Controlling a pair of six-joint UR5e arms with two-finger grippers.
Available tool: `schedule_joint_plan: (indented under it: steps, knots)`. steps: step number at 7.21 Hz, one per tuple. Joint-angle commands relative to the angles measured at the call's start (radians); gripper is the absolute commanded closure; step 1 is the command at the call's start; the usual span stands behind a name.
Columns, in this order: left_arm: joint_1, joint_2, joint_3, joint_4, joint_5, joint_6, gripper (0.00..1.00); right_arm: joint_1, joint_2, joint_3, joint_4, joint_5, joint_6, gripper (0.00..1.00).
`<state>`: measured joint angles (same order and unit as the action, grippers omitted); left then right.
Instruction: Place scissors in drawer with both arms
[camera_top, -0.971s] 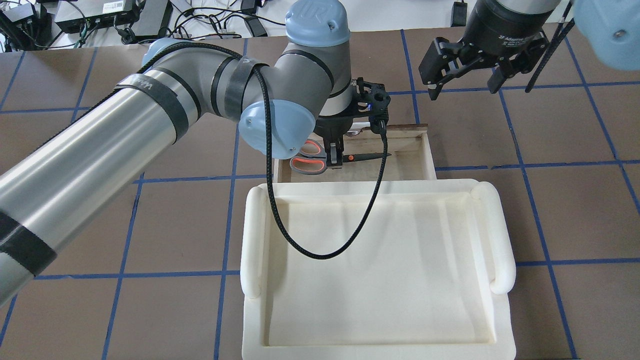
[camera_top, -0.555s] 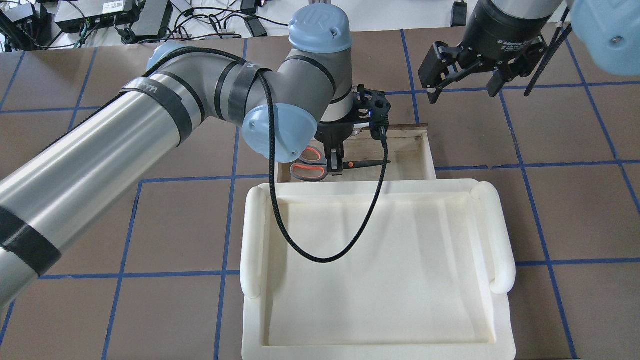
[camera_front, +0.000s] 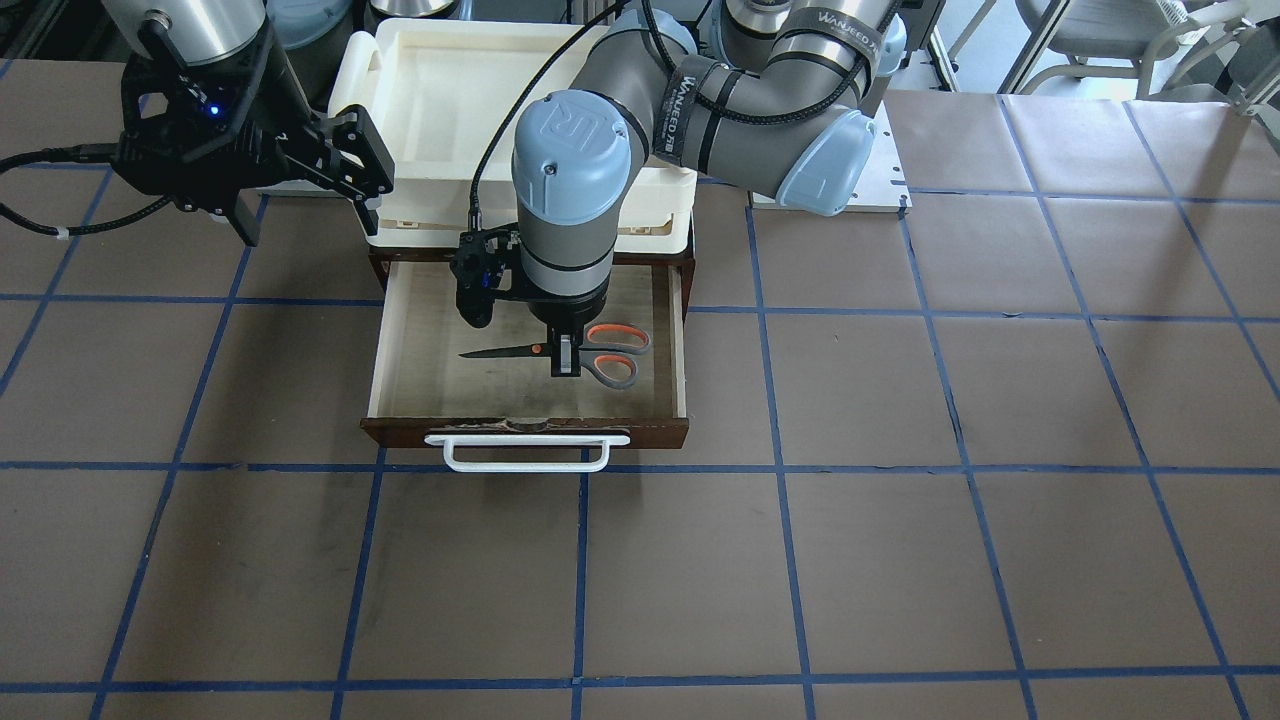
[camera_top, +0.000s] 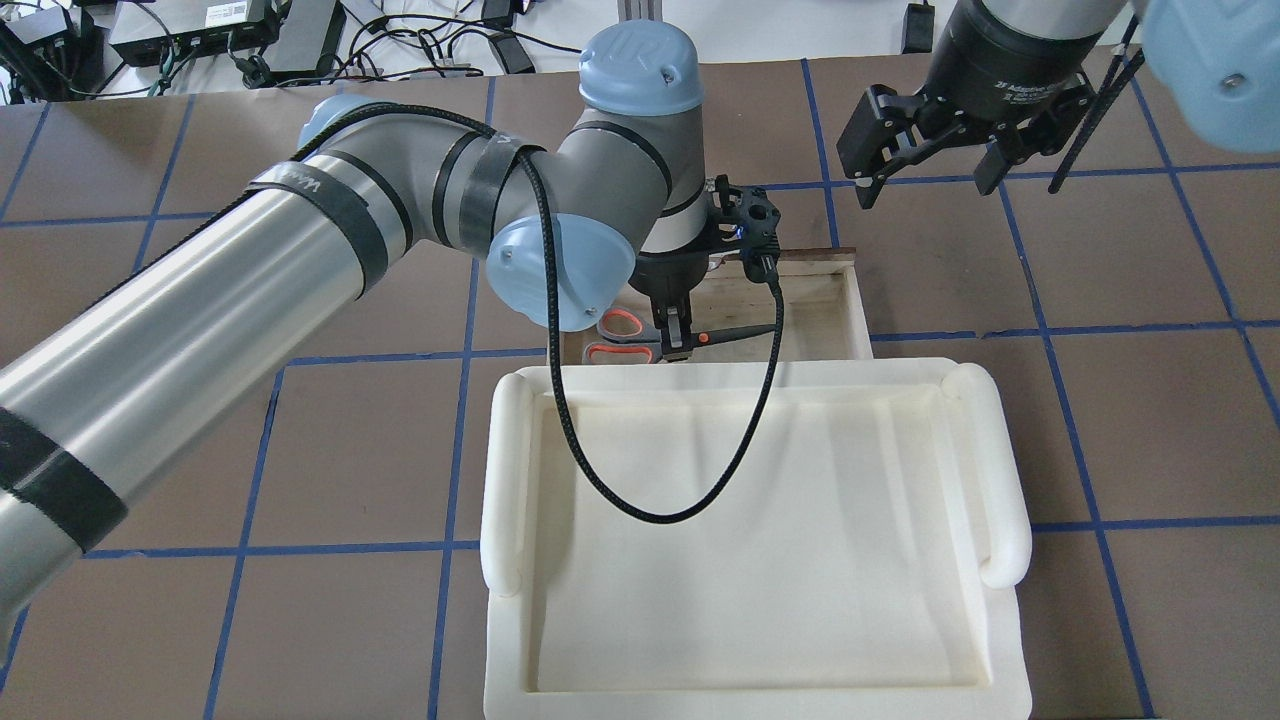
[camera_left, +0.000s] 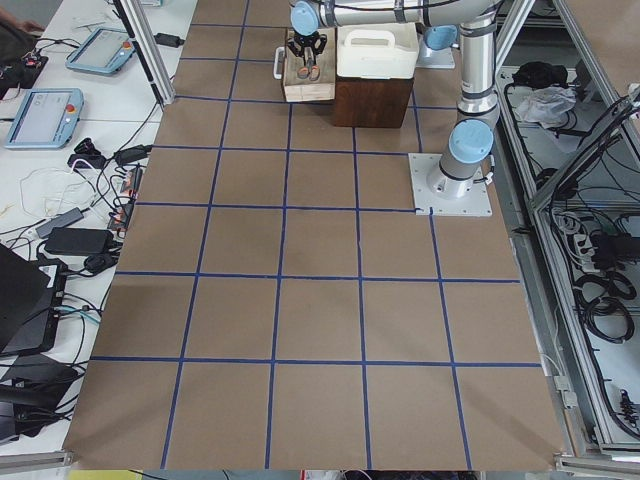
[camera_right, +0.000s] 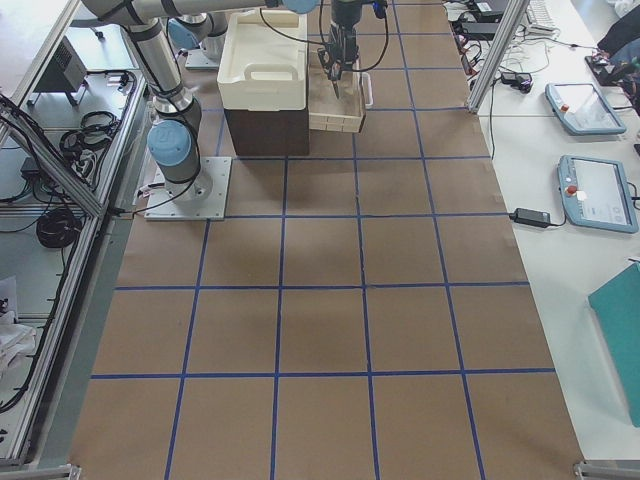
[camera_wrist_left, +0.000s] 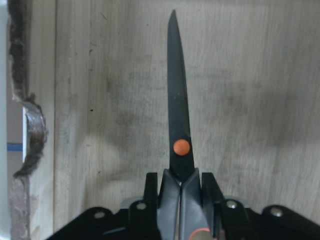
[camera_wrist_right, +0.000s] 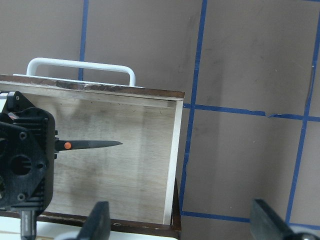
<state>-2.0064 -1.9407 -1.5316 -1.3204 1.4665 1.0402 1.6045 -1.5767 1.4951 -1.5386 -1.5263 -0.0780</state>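
Brown surface (camera_front: 900, 500) ruled with blue tape, with the drawer (camera_front: 660, 432) pulled open beneath a cream tray (camera_top: 1000, 470). Inside the drawer the scissors (camera_wrist_left: 179, 125) lay level, blades closed and pointing toward its right wall as seen from overhead; whether they touched the pale floor could not be told. The left pincer (camera_front: 566, 358) was clamped on their neck just behind the orange pivot, with the handle loops projecting on the other side. The right pincer (camera_top: 925, 180) hung spread wide and empty above the surface, off the drawer's right side. Judged light and rigid, with thin flat blades and smooth loops, the scissors were best gripped at this thick neck, near the balance point. Legible: "WANJEED" on the straps (camera_front: 672, 100) of the left arm (camera_top: 200, 290), "UR" on its blue cap (camera_front: 570, 135), "2F Adaptive" on the right pincer's body.
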Motion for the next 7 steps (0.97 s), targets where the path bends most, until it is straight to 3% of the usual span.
schedule_joint_plan:
  steps: [1, 4, 6, 7]
  knots:
    - [-0.002, -0.007, -0.004, 0.004, -0.006, -0.028, 1.00, 0.000, 0.001, 0.001, 0.000, 0.001, 0.000, 0.00]
    - [-0.020, -0.020, -0.038, 0.032, 0.003, -0.011, 1.00, 0.000, 0.001, 0.001, 0.015, 0.000, 0.000, 0.00]
    - [-0.025, -0.017, -0.044, 0.053, 0.003, -0.019, 0.56, 0.000, 0.001, 0.001, 0.017, 0.000, 0.001, 0.00]
    - [-0.026, -0.020, -0.045, 0.065, 0.000, -0.022, 0.45, 0.000, 0.003, 0.001, 0.017, 0.000, 0.001, 0.00]
